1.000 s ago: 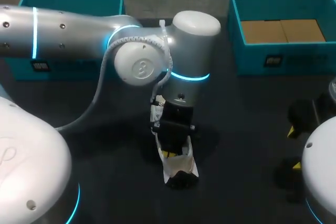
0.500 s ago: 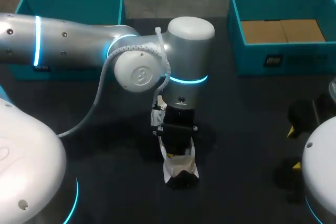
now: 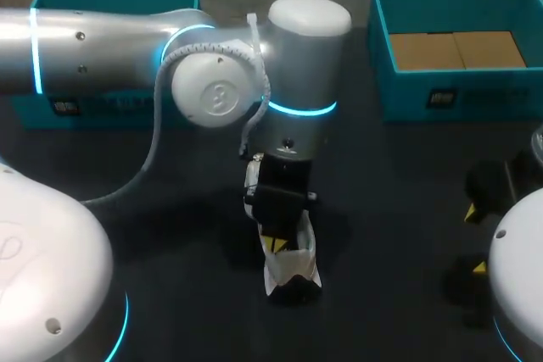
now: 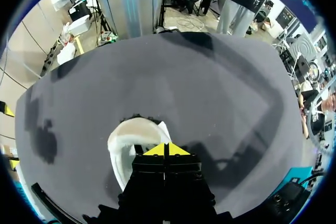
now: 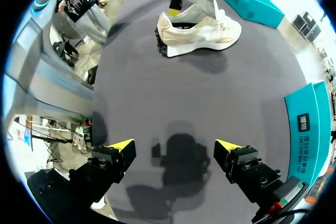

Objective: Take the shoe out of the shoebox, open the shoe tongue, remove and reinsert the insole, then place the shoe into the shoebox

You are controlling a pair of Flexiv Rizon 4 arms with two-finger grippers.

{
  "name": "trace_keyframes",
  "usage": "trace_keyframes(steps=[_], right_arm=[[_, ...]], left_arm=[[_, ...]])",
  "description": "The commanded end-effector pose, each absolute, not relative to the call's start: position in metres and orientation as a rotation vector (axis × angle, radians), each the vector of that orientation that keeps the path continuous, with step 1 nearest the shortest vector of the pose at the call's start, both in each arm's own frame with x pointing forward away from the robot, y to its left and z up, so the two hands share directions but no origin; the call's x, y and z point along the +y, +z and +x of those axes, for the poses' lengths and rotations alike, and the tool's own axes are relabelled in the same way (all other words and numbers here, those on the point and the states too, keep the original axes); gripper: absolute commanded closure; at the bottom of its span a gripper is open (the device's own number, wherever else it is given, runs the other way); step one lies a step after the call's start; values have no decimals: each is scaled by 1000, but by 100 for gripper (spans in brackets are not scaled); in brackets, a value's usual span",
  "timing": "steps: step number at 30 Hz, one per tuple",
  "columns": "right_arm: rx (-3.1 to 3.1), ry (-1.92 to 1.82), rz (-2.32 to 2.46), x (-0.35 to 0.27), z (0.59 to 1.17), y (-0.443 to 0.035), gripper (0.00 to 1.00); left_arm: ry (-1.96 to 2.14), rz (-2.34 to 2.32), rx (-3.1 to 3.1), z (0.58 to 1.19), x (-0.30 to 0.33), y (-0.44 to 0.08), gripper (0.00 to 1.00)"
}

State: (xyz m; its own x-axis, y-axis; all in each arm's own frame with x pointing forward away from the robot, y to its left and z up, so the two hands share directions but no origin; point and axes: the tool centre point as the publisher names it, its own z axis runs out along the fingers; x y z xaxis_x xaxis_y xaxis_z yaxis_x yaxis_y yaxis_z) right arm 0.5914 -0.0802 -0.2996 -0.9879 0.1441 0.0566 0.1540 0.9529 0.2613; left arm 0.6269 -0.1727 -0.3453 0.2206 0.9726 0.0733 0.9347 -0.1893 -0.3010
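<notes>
A cream-white shoe (image 3: 294,270) stands in the middle of the dark table, also visible as the shoe (image 5: 202,29) in the right wrist view. My left gripper (image 3: 276,245) points down into the shoe's opening near the heel. Its yellow tips are pressed together at the shoe's rim (image 4: 126,140), with the left gripper (image 4: 164,149) shut; whether anything thin is pinched is hidden. My right gripper (image 5: 174,144) hovers wide open over bare table at the right edge, right gripper (image 3: 475,239), well away from the shoe. A teal shoebox (image 3: 424,82) with a brown cardboard floor stands at the back right.
A second teal box (image 3: 110,2) sits at the back left, partly behind my left arm. In the right wrist view a teal box wall (image 5: 310,129) stands close beside the right gripper. The left arm's big wrist hides the table behind the shoe.
The left arm's wrist and forearm shifted slightly to the left and toward the far side. Its gripper rose a little to the shoe's rim, and the shoe barely moved. The right arm kept still.
</notes>
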Motion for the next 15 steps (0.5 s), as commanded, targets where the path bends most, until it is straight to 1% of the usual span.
trace_keyframes(steps=[1,10,15], right_arm=[[-3072,-412,-237,-81,589,-300,0],[-3072,-412,-237,-81,589,-300,0],[-3072,-412,-237,-81,589,-300,0]], left_arm=[[158,-2198,-1790,624,-179,-360,100],[151,-2118,-1821,628,-174,-383,100],[171,-2102,-1834,629,-173,-381,100]])
